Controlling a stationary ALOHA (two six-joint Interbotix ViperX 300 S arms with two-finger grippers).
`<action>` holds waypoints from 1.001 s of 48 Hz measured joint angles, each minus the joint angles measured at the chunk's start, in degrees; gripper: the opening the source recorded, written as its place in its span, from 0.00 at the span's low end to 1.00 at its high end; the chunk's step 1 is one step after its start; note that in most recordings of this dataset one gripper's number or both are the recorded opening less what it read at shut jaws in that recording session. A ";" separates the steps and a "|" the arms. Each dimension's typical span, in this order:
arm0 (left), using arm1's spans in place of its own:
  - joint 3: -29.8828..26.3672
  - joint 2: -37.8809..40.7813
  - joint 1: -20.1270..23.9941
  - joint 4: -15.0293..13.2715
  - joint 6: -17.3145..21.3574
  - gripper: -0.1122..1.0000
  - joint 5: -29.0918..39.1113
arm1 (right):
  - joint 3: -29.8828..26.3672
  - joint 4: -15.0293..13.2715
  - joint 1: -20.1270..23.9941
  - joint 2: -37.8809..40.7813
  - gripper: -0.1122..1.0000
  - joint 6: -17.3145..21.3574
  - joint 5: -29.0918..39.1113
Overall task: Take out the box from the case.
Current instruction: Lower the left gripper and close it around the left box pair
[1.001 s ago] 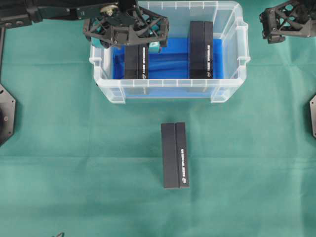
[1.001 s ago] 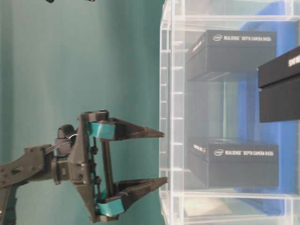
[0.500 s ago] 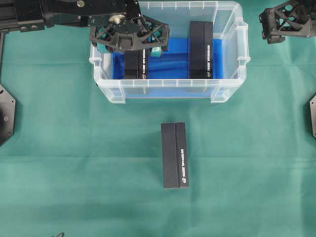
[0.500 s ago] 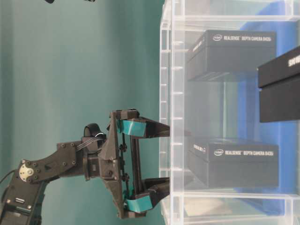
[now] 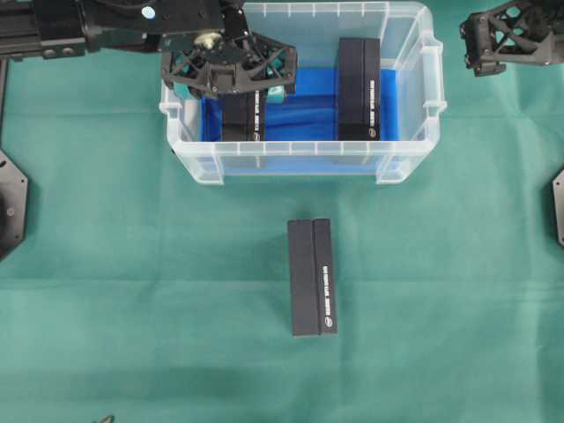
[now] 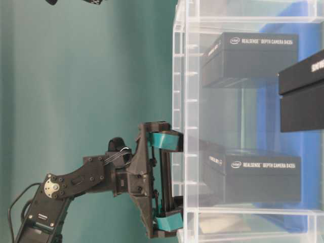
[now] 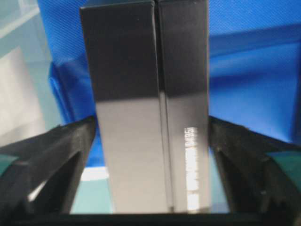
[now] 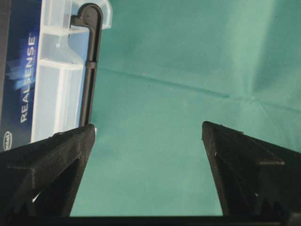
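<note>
- Matte black rectangular box [image 7: 150, 108] stands in the clear plastic case [image 5: 414, 159] with blue lining.
- Left gripper [image 7: 150, 141] jaws released, flanking the box.

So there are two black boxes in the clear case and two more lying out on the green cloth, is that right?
Not quite. The case does hold two black boxes, the left box and the right box, but only one box lies on the green cloth. The overhead exterior view shows this.
</note>
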 measured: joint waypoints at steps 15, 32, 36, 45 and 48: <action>0.53 -0.09 -0.09 0.09 0.00 0.96 -0.97 | 0.00 0.00 0.00 0.00 0.93 0.00 -0.18; 0.44 -0.09 -0.09 -0.35 0.35 0.65 -0.88 | 0.00 0.00 0.00 0.00 0.93 0.00 -0.35; 0.44 -0.18 -0.09 -0.44 0.35 0.65 -0.88 | 0.00 0.00 0.00 0.00 0.93 0.00 -0.35; 0.44 -0.18 -0.09 -0.44 0.35 0.65 -0.44 | 0.00 0.00 0.00 0.00 0.93 0.00 -0.26; 0.44 -0.18 -0.09 -0.44 0.35 0.65 -0.26 | 0.00 0.00 0.00 0.00 0.93 0.00 -0.35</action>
